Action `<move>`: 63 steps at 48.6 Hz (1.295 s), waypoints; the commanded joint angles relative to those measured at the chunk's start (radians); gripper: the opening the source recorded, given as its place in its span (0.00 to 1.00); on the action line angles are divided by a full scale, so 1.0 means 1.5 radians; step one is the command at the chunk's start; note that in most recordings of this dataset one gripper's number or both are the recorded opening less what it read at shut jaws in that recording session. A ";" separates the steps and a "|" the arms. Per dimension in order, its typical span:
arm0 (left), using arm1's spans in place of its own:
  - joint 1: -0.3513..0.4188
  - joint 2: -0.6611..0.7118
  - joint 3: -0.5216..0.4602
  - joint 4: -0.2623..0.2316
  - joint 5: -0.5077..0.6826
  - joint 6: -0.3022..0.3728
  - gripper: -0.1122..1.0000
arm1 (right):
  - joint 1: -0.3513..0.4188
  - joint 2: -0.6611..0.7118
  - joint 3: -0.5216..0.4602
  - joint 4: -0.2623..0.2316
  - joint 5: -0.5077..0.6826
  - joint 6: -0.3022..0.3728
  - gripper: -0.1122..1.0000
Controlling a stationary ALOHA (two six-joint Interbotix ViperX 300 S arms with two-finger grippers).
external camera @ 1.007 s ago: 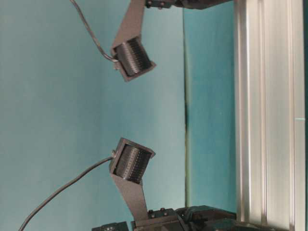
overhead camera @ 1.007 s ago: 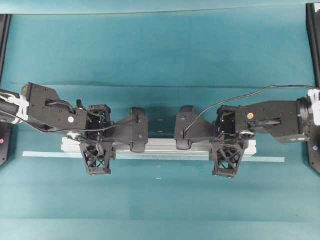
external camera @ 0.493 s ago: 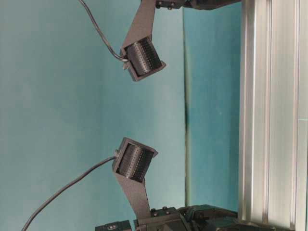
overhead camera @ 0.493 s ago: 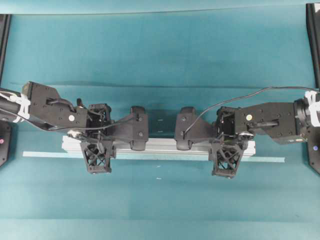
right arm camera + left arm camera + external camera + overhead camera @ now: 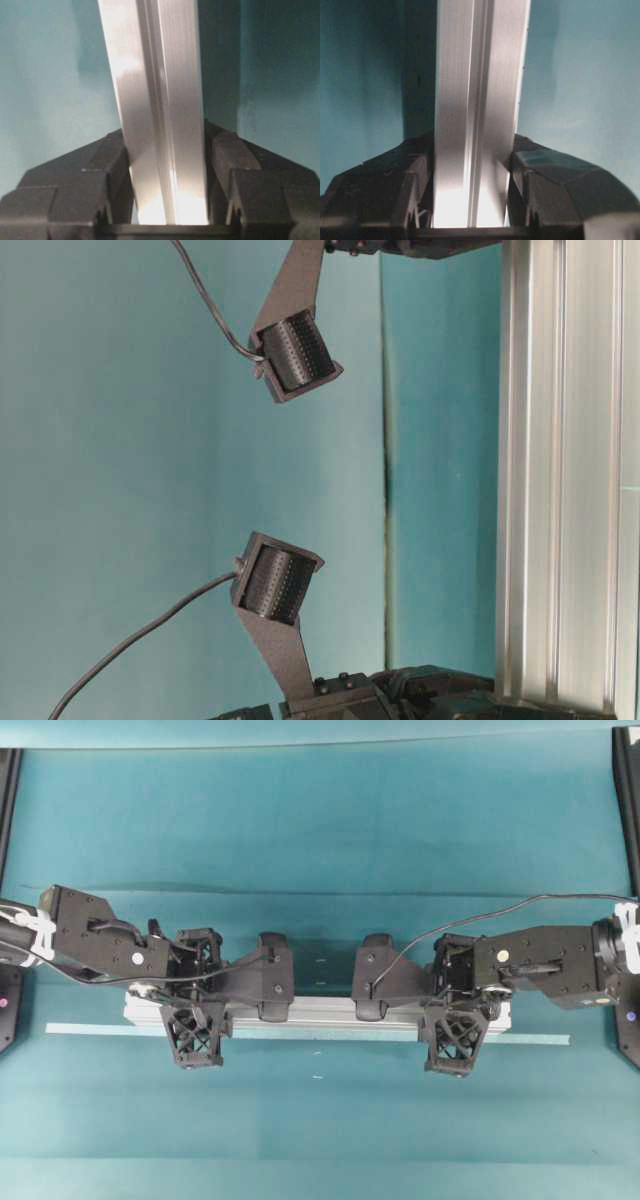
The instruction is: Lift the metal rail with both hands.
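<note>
We look straight down from high up; one low camera sits sideways; both wrist cameras stare close along the metal rail (image 5: 477, 115).

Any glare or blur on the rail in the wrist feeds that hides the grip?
Left wrist view: the metal rail blows out white near the left tool, whose fingers look soft-focus but flank it. Right wrist view: similar hotspot low on the rail at the right tool; dark shadow alongside.

light even, overhd | glare on metal rail (image 5: 165, 195) nr wrist cams | fingers (image 5: 375, 190) blurry, dark | soft shadows
</note>
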 commanded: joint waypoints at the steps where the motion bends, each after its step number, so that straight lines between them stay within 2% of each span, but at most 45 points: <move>1: -0.001 0.001 -0.004 0.001 -0.022 -0.007 0.39 | -0.002 0.007 -0.002 0.001 -0.010 0.003 0.45; 11: -0.001 0.001 0.000 0.001 -0.024 -0.008 0.40 | -0.003 0.007 -0.002 0.001 -0.015 0.002 0.45; 14: -0.001 0.001 0.001 0.001 -0.022 -0.007 0.54 | -0.004 0.007 -0.002 0.001 -0.015 0.002 0.45; 16: -0.002 0.001 0.001 0.001 -0.021 -0.007 0.65 | -0.004 0.007 -0.002 0.001 -0.016 0.003 0.50; 19: -0.001 0.001 0.003 0.000 -0.021 -0.008 0.82 | -0.004 0.007 -0.002 0.001 -0.017 0.006 0.67; 22: -0.003 0.001 0.004 0.001 -0.020 -0.008 0.91 | -0.002 0.006 0.001 0.001 -0.018 0.003 0.82; 25: -0.004 0.001 0.006 0.000 -0.024 -0.008 0.91 | -0.001 0.006 0.003 -0.005 -0.018 0.001 0.94; 28: -0.004 0.000 0.009 0.001 -0.024 -0.007 0.89 | 0.000 0.005 0.004 -0.009 -0.018 0.002 1.00; 46: -0.004 -0.006 0.011 0.001 -0.016 -0.003 0.88 | 0.000 -0.001 0.001 -0.021 -0.018 0.003 0.99; 63: -0.004 -0.130 0.007 0.001 0.069 -0.002 0.88 | -0.010 -0.110 -0.020 -0.028 -0.013 0.004 0.99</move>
